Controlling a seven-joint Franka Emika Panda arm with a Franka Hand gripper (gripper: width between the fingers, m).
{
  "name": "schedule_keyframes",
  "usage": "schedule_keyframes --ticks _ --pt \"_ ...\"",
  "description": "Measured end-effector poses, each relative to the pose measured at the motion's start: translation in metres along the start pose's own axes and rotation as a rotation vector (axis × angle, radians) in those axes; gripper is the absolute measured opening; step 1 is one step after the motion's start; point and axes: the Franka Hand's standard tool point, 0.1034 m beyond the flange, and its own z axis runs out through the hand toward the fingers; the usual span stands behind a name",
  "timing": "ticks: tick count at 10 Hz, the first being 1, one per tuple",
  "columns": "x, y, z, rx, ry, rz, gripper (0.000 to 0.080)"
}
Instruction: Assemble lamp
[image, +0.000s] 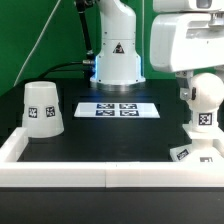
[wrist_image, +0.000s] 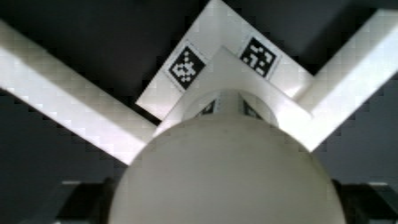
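1. Table: black top, the largest item. A raised white rim runs along its near edge and both sides.

2. Robot pedestal: white, with a triangle sign. It stands at the back of the table, near the middle.

3. Gripper: it hangs from the bulky white hand at the exterior view's upper right. We record its jaws as narrowed around the bulb. One dark finger shows against the bulb's side. In the wrist view the bulb fills the space between the fingers, so the contact points themselves are hidden.

4. Shade: a white truncated cone standing upright on its wide end at the exterior view's left, near the rim. Two square tags face the camera. It is well apart from the other two lamp parts.

5. Marker board: thin, white and flat, lying just in front of the pedestal. It carries a block of square tags.

6. Bulb: a white rounded cylinder held upright at the exterior view's right, directly over the base. A tag sits on its lower part. We cannot tell whether it is seated in the base or only resting on it.

7. Base: white, square and stepped, with tags on its upper faces. It is tucked into the corner where two rim walls meet, which the wrist view shows as a white V behind it.
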Motion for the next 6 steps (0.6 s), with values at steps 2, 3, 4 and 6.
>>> schedule_keyframes --ticks 2,3,4,6 --pt "0.0025 0.0007 -0.0002 -0.006 0.017 0.160 0.0579" --pt "0.0025 0.0012 -0.0004 -0.006 0.018 0.233 0.0579" --pt "0.0026 0.0018 -0.0006 -0.006 0.019 0.297 0.0579" --pt "0.0026 0.0021 -0.0007 -0.005 0.020 0.405 0.0579"
